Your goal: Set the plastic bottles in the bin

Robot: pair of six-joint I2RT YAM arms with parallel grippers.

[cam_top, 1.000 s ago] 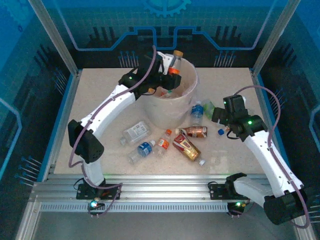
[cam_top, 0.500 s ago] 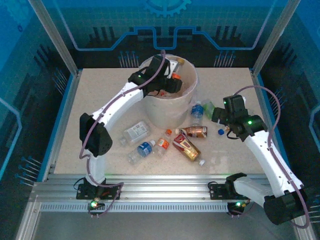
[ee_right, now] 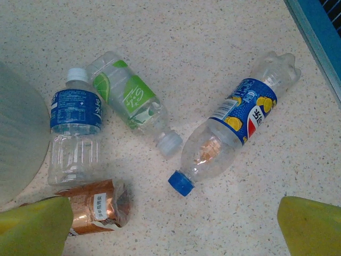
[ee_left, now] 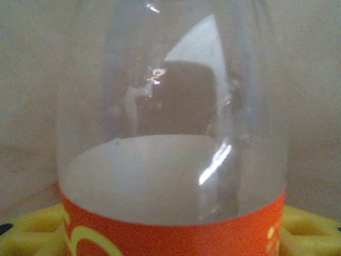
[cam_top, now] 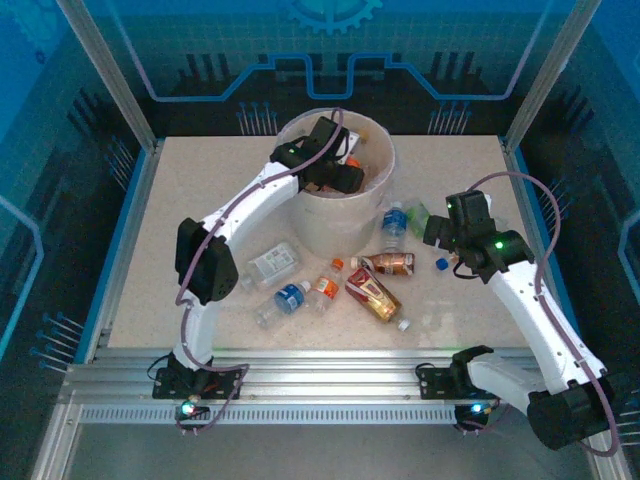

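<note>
We see the left gripper point(cam_top: 347, 178) over the bin point(cam_top: 330, 228), an orange-labelled bottle point(ee_left: 170, 160) between its fingers; whether they clamp it we cannot tell; the right gripper point(ee_right: 176, 229) hangs spread wide above a blue-capped bottle point(ee_right: 234, 133) lying on the table point(cam_top: 200, 200) near the bin.

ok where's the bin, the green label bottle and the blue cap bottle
bin point(cam_top: 335, 228): top external view, front wall
green label bottle point(ee_right: 126, 94): right wrist view, its label
blue cap bottle point(ee_right: 244, 113): right wrist view, its blue label
</note>
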